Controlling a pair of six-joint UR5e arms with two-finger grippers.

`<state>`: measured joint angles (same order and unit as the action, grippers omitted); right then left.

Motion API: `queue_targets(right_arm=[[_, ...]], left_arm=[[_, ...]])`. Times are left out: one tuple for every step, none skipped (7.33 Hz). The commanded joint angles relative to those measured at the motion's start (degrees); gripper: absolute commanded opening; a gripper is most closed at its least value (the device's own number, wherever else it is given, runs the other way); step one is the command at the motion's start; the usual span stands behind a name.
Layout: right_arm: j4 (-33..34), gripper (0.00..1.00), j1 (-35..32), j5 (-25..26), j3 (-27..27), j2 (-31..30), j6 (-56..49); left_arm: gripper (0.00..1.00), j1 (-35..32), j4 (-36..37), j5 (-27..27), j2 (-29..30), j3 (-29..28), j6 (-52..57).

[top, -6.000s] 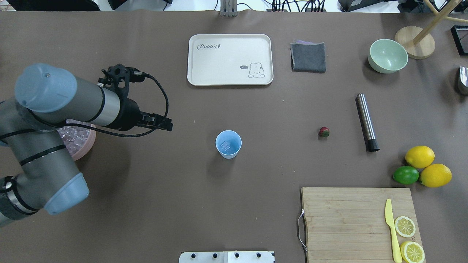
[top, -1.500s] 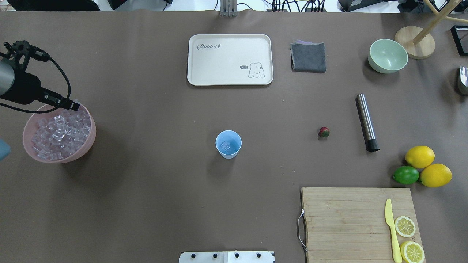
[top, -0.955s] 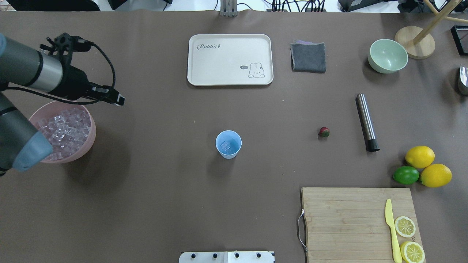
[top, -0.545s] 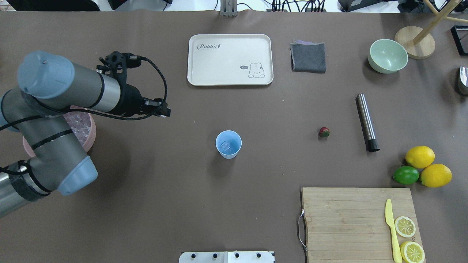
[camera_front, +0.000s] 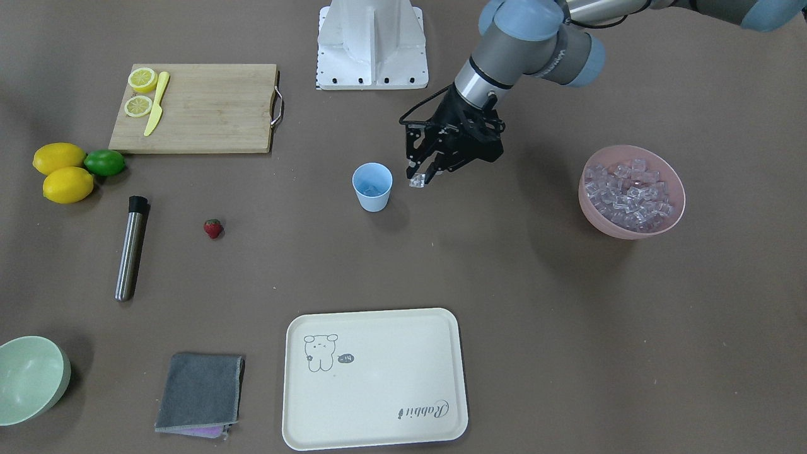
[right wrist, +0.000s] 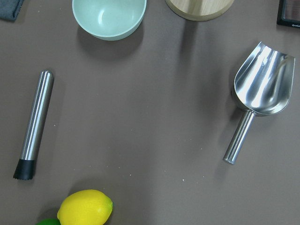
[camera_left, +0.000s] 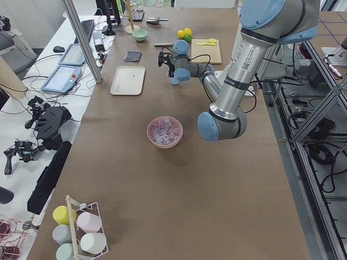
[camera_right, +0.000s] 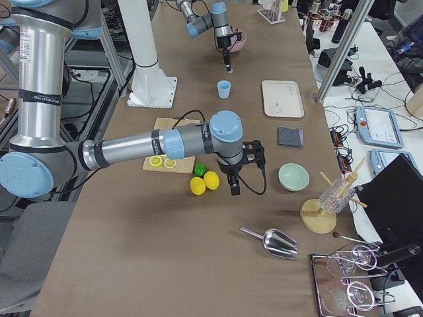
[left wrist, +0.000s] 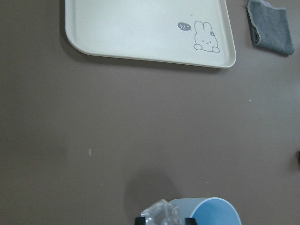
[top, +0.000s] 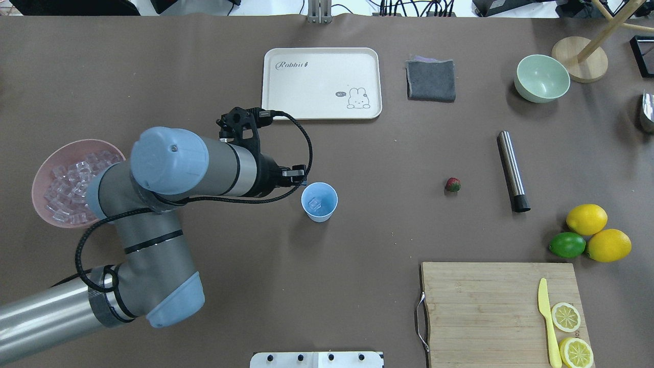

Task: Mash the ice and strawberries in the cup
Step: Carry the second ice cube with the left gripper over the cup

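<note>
The light blue cup [top: 319, 202] stands mid-table with an ice cube [top: 315, 204] inside it. My left gripper [camera_front: 420, 179] hangs just beside the cup's rim, shut on another clear ice cube [camera_front: 416, 183]. The left wrist view shows that cube [left wrist: 161, 213] between the fingertips, at the edge of the cup [left wrist: 215, 213]. The strawberry [top: 452, 184] lies on the table well off to the cup's right. My right gripper [camera_right: 234, 190] shows only in the exterior right view, low beside the lemons, so I cannot tell whether it is open or shut.
A pink bowl [top: 38, 179] full of ice sits at the left. A steel muddler [top: 512, 171], two lemons and a lime [top: 567, 245], a cutting board [top: 485, 306] with a knife, a cream tray [top: 321, 84], a grey cloth and a pale green bowl [top: 541, 77] surround the cup.
My left arm swung from the pink bowl toward the middle, carrying an ice cube, and now hangs beside the cup's rim. Nothing else moved.
</note>
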<state>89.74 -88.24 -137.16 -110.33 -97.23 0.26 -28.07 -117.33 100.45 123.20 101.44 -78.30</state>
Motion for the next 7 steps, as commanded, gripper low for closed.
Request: queue_targets(right_arm=[[0.0,1.00,0.0,0.0,-0.1,-0.1,0.1],[0.0,1.00,0.0,0.0,-0.1,-0.1,0.0],[0.0,1.00,0.0,0.0,-0.2,0.0,0.1],[0.0,1.00,0.0,0.0,-0.3,0.0,0.2],[0.0,1.00,0.0,0.0,-0.3,-0.1,0.2],[0.0,1.00,0.0,0.0,-0.4,0.0,0.3],[0.1,1.00,0.0,-0.1,-0.4,0.1,0.4]], left_arm=[[0.00,3.4,0.8,-5.2,2.6,-1.4,-3.2],[0.00,3.4,0.7,-5.5,2.6,-1.4,-3.3],[0.46,3.4,0.7,-5.6,2.5,-1.5,-3.2],[0.78,3.5,0.6,-5.6,2.4,-1.5,-3.1],[0.98,4.2,0.4,-5.6,2.4,-1.4,-3.2],[0.98,4.4,0.3,-6.8,1.9,-1.2,-3.1],[0.98,4.3,0.8,-7.9,1.1,-0.5,-2.4]])
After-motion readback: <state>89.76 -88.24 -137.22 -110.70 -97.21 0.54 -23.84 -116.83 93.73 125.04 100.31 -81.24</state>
